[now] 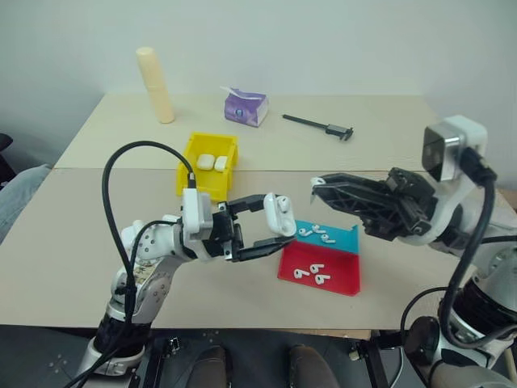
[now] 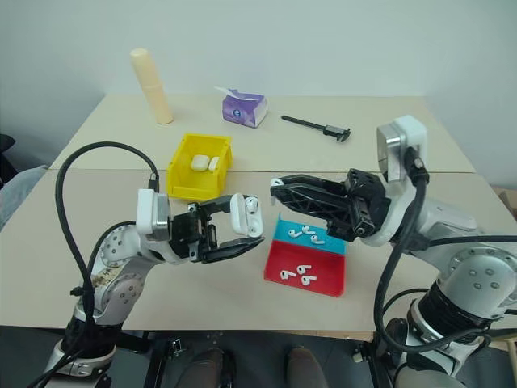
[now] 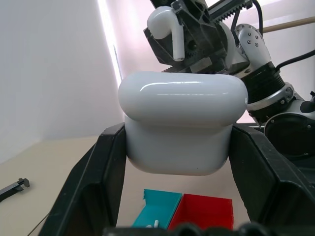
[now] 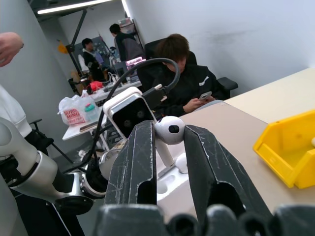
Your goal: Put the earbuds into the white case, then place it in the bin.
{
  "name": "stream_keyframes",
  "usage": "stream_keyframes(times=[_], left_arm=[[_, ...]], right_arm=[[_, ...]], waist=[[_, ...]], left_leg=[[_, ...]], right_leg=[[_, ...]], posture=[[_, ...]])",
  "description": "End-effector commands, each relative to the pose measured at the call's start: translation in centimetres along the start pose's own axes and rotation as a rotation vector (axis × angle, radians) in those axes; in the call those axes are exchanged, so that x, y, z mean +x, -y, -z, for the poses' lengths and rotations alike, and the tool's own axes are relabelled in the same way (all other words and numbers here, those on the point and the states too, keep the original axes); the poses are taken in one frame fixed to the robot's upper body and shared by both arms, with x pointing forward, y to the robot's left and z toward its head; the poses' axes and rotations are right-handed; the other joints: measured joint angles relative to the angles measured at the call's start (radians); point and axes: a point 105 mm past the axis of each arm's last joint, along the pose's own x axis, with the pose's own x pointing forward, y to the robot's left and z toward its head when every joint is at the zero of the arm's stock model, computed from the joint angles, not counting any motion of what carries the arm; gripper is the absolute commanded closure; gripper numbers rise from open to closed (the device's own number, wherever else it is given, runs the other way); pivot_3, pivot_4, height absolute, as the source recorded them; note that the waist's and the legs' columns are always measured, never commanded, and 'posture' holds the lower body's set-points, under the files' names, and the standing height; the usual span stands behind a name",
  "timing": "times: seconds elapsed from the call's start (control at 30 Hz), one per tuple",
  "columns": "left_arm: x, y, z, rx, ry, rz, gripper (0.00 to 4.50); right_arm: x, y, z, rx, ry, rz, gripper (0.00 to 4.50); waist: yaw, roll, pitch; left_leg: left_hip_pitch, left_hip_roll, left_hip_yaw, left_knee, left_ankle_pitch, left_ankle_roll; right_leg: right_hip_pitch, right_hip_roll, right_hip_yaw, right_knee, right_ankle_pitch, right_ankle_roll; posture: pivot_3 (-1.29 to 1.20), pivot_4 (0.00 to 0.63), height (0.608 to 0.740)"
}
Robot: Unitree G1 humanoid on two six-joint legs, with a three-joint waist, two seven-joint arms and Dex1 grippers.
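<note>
My left claw clamps the open white case; my right claw pinches an earbud just at its one to two o'clock — yellow bin at ten.
</note>
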Motion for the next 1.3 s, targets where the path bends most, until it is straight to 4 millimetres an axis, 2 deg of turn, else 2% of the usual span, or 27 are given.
stream_keyframes(times=[0.03,0.27,1.07,1.13,1.2,1.3], left_arm=[[0.6,-0.1,-0.8,0.017,0.045,0.002,1.70],[0.8,-0.1,-0.9,0.019,0.064,-0.007,1.70],[0.6,0.0,-0.9,0.038,0.073,-0.015,1.70],[0.5,0.0,-0.8,0.038,0.071,-0.017,1.70],[0.5,-0.1,-0.7,0.039,0.070,-0.018,1.70],[0.4,-0.2,-0.6,0.040,0.065,-0.019,1.70]], right_arm=[[0.5,-0.9,-0.5,-0.027,0.019,-0.041,3.84],[1.2,-1.6,0.8,-0.010,-0.031,-0.074,3.84],[1.0,-0.7,3.1,-0.084,-0.110,-0.018,3.84],[0.9,-1.1,3.2,-0.107,-0.118,-0.037,3.12],[0.8,-1.3,3.1,-0.121,-0.118,-0.045,2.59],[0.5,-1.3,2.8,-0.131,-0.112,-0.048,2.59]], waist=[[0.000,0.000,0.000],[0.000,0.000,0.000],[0.001,0.000,0.000],[0.001,0.000,0.000],[0.002,-0.001,0.000],[0.001,-0.001,0.000]], left_leg=[[0.000,0.000,0.000,0.000,0.000,0.000],[-0.001,0.000,-0.001,0.000,0.000,0.000],[-0.002,0.000,-0.002,0.000,0.000,0.000],[-0.002,0.000,-0.002,0.000,0.000,0.000],[-0.002,0.000,-0.002,0.000,0.000,0.000],[-0.002,0.000,-0.002,0.000,0.000,0.000]], right_leg=[[0.000,0.000,0.000,0.000,0.000,0.000],[0.000,0.000,0.000,-0.001,0.000,0.000],[0.000,0.000,0.000,-0.001,0.000,0.000],[0.000,0.000,0.000,-0.001,0.000,0.000],[0.000,0.000,0.000,-0.001,0.000,0.000],[0.000,0.000,0.000,-0.001,0.000,0.001]], posture=[[0.00,0.150,0.740],[0.00,0.150,0.740],[0.00,0.150,0.740],[0.00,0.150,0.740],[0.00,0.150,0.740],[0.00,0.150,0.740]])
